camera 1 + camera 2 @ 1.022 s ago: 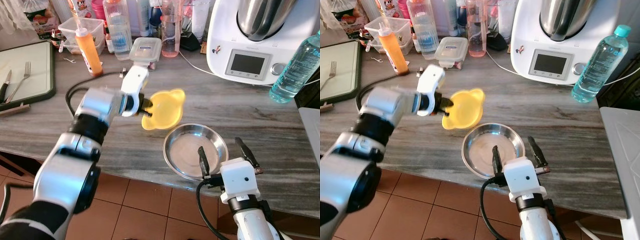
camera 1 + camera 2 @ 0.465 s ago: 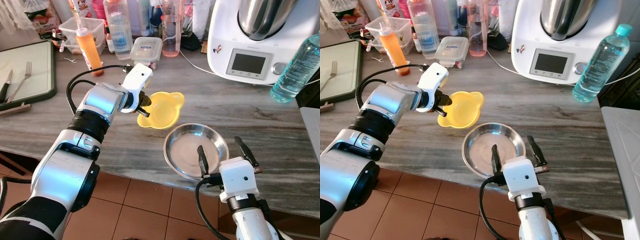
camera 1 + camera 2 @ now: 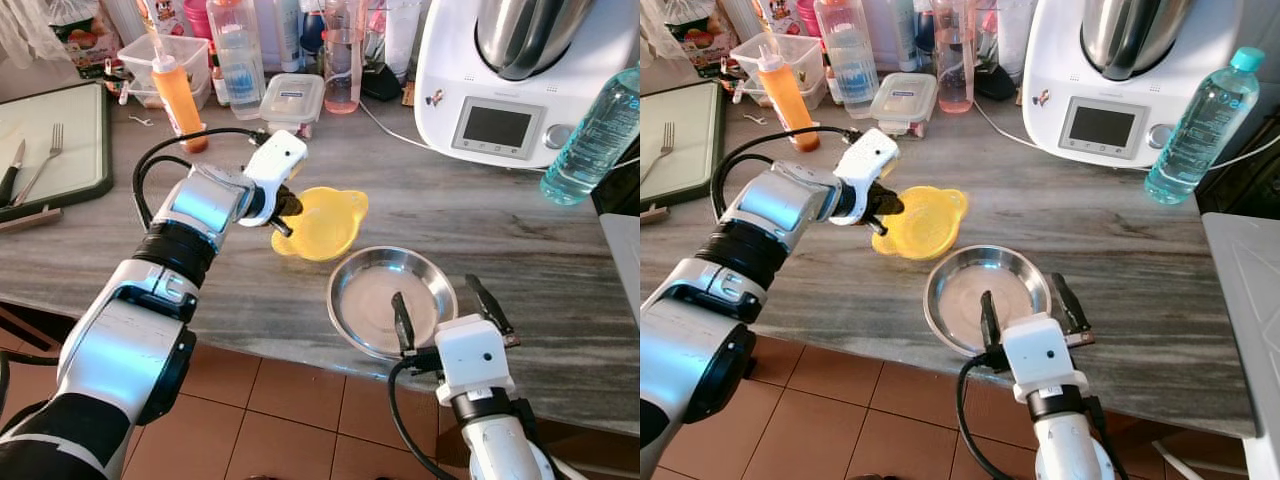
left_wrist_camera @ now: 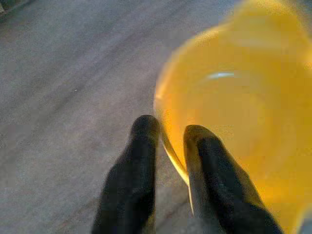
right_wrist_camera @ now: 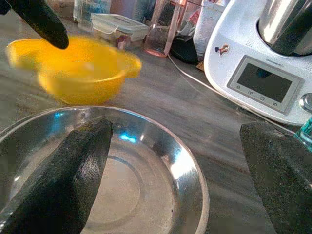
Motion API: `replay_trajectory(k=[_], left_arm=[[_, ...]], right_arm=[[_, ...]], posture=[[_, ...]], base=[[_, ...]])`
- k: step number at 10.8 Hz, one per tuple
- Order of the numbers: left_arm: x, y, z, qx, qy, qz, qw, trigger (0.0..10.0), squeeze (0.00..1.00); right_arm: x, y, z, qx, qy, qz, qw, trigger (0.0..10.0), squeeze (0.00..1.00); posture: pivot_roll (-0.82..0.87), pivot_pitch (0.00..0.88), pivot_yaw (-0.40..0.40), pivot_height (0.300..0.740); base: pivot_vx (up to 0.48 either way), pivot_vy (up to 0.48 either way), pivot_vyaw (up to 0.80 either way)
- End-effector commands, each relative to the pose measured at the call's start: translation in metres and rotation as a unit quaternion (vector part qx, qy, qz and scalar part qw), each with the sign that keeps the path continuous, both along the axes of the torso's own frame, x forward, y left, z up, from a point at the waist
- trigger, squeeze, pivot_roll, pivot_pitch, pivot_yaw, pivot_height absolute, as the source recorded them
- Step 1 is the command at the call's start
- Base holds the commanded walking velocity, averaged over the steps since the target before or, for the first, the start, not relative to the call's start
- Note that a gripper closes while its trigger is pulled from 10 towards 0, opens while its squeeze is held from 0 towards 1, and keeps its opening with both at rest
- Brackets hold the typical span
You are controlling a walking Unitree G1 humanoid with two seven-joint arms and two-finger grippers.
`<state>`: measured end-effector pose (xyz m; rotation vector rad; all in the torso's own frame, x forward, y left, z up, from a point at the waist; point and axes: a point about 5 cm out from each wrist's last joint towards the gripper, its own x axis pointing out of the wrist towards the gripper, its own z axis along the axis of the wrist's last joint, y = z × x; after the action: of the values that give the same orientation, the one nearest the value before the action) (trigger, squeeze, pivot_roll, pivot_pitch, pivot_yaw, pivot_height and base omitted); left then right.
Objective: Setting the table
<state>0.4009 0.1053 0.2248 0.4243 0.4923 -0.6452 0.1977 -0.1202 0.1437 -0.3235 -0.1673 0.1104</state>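
The yellow bowl [image 4: 229,122] was blurred and cut off by the left wrist view's edge, and the kitchen machine [image 3: 520,70] lost its top to the frame.

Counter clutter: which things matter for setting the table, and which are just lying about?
In play: yellow bowl by left gripper; steel plate by open right gripper.
Lying about: orange sauce bottle, food processor, water bottle, lidded container.

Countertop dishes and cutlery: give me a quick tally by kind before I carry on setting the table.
Yellow bowl, by the left gripper: 1
Steel bowl, by the right gripper: 1
Fork: 1
Knife: 1
Total: 4
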Motion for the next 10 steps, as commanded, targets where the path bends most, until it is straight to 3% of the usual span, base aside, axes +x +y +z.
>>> replay_trajectory(k=[1,6,10], left_arm=[[0.001,0.005,0.002,0.013,-0.005,0.004,1.0,10.0,1.0],[0.004,0.009,0.014,0.016,-0.026,0.003,1.0,10.0,1.0],[0.006,0.02,0.031,-0.03,-0.074,0.04,0.996,10.0,1.0]], right_arm=[[-0.001,0.002,-0.003,0.002,0.004,0.003,1.0,10.0,0.0],[0.0,0.002,-0.003,0.002,0.003,0.004,1.0,10.0,0.0],[0.002,-0.001,-0.003,-0.001,0.002,0.006,1.0,10.0,0.0]], posture=[[0.11,0.134,0.068,0.74],[0.12,0.134,0.067,0.74],[0.12,0.118,0.044,0.74]], base=[[0.0,0.0,0.0],[0.0,0.0,0.0],[0.0,0.0,0.0]])
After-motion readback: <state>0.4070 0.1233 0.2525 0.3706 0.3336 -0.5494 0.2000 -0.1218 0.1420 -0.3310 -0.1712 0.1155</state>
